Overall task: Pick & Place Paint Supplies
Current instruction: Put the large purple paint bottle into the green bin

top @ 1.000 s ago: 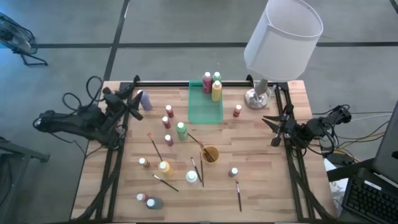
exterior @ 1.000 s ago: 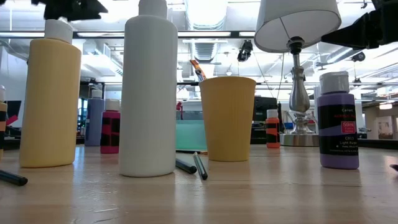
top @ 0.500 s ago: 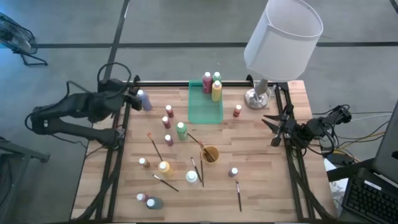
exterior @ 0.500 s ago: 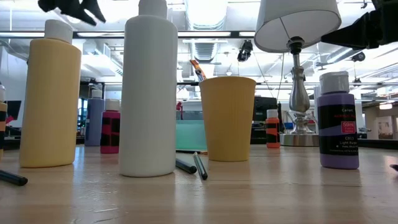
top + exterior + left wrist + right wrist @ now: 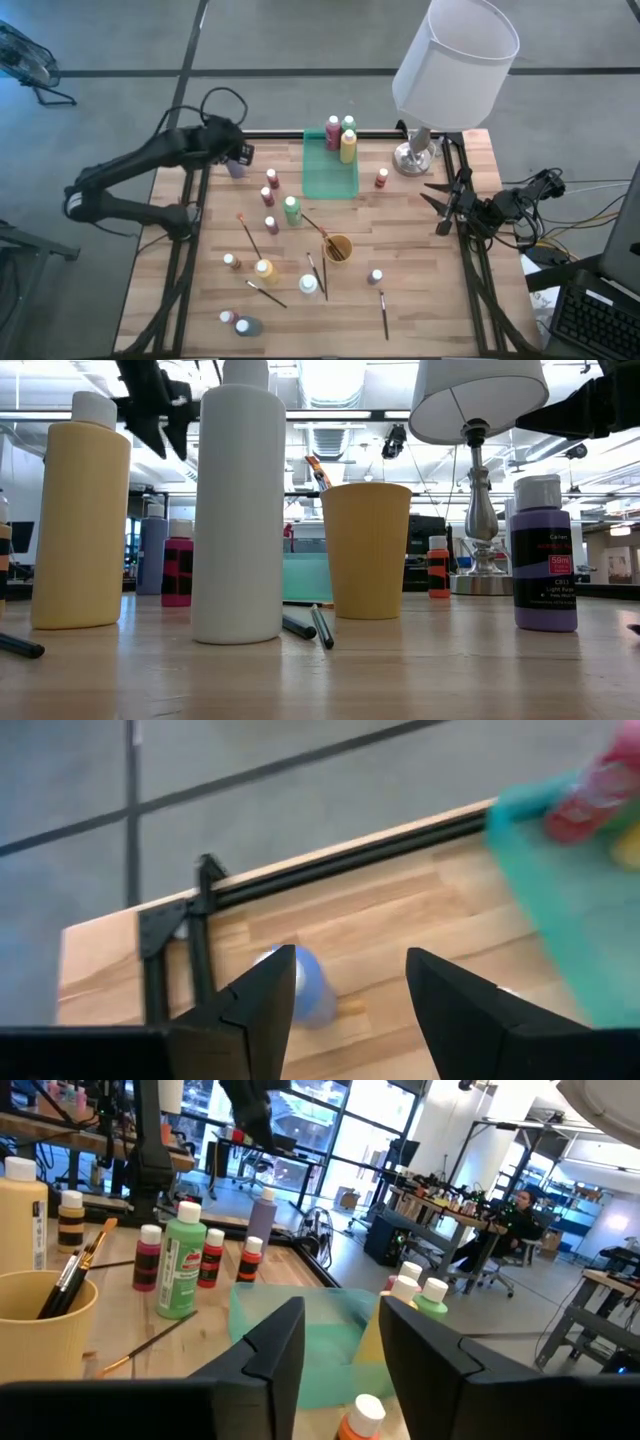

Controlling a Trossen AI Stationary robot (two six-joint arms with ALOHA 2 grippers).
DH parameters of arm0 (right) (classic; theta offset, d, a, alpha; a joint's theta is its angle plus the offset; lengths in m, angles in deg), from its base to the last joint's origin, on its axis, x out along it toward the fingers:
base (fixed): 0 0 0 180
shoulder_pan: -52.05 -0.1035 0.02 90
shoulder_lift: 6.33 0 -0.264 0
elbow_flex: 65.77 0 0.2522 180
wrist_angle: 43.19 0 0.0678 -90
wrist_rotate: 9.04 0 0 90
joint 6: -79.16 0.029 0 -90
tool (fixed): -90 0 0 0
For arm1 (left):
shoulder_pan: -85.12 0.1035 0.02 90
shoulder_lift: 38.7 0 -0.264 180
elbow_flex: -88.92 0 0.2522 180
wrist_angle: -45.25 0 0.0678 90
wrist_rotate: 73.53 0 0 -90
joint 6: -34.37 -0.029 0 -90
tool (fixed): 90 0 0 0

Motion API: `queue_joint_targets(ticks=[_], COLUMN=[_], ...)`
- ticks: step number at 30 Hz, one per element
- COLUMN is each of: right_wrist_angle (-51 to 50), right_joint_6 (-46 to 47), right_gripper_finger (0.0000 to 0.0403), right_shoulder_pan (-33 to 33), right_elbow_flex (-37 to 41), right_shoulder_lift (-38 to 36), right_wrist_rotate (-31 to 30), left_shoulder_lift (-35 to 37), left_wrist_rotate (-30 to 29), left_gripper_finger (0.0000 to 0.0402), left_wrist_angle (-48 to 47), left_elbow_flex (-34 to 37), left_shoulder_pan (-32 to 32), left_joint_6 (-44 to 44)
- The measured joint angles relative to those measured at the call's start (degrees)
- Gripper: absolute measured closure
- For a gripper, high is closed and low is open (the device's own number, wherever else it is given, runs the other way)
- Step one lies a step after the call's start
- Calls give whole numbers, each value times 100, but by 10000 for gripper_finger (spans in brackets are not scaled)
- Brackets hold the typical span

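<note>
Left hand (image 5: 243,154) open, hovering over the blue bottle (image 5: 234,166) at the tabletop's (image 5: 420,260) far left. Right hand (image 5: 437,205) open, parked at right edge. Green tray (image 5: 330,178) holds three bottles (image 5: 341,134); cup (image 5: 338,247) holds brushes (image 5: 329,243). Other bottles and brushes lie scattered.

Two dark, near-black robot arms, matte finish, built from slim tubular links joined by bulkier rounded joints. Left arm (image 5: 140,170): black cable looping above wrist; small pale label patch on wrist housing. Left gripper (image 5: 345,1005): two black fingers, flat and angular, tips tapering to blunt points. Right arm (image 5: 500,210): compact, black cables bunched behind base. Right gripper (image 5: 340,1345): same black angular fingers with bevelled edges.
</note>
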State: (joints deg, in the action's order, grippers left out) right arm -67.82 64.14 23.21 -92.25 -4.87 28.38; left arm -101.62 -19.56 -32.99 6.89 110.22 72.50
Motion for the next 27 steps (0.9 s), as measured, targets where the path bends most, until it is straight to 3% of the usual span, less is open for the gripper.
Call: queue_joint_targets(ticks=[27], right_wrist_angle=[0], right_joint_6=[0], right_gripper_finger=[216], right_shoulder_pan=[0], right_elbow_flex=[0], right_shoulder_lift=[0], right_wrist_rotate=[-2], left_shoulder_lift=[-701], left_wrist_rotate=[421], left_gripper_finger=[204], left_wrist_angle=[-524], left_elbow_flex=[14], left_shoulder_pan=[1058], left_joint_6=[-166])
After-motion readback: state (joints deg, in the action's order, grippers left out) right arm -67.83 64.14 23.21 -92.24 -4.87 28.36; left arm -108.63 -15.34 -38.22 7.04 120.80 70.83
